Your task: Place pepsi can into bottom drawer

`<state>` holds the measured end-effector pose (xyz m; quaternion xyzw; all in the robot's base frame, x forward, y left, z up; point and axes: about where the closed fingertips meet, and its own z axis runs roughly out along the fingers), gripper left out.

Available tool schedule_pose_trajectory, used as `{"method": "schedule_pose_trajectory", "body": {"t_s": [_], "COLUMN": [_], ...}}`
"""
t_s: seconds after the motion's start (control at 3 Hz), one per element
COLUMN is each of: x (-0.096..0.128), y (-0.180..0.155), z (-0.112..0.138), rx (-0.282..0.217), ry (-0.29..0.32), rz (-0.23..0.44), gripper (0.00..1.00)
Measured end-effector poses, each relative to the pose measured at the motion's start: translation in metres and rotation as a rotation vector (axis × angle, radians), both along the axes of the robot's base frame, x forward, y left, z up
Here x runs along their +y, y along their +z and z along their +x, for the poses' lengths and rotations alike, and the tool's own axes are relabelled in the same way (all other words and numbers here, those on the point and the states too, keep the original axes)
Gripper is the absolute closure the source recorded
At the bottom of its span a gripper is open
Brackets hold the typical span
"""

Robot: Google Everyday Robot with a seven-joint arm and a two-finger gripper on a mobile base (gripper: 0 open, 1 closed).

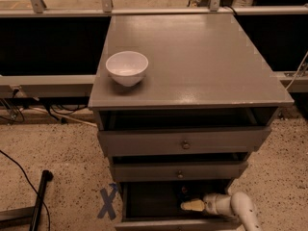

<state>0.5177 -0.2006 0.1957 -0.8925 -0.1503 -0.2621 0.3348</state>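
Note:
The bottom drawer (144, 203) of the grey cabinet is pulled open and its inside is dark. My gripper (193, 205) reaches into it from the lower right, on the white arm (238, 207), low over the drawer floor. A small dark can-like shape with a red spot, probably the pepsi can (184, 190), sits in the drawer just behind and above the gripper's tan tip. I cannot tell whether the gripper touches it.
A white bowl (126, 67) stands on the cabinet top (202, 57) at the left. The two upper drawers (185, 143) are slightly open. A blue X mark (108, 202) is on the floor left of the cabinet, near a black pole (38, 196).

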Motion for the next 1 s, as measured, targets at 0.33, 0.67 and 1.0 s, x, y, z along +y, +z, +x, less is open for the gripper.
{"method": "schedule_pose_trajectory", "body": {"t_s": [0.33, 0.67, 1.0], "x": [-0.009, -0.038, -0.079], "y": [0.006, 0.022, 0.044], "z": [-0.004, -0.016, -0.03], "rx": [0.008, 0.024, 0.026], "ry": [-0.021, -0.075, -0.16], "rz": [0.044, 0.126, 0.256], "gripper": [0.0, 0.0, 0.0]}}
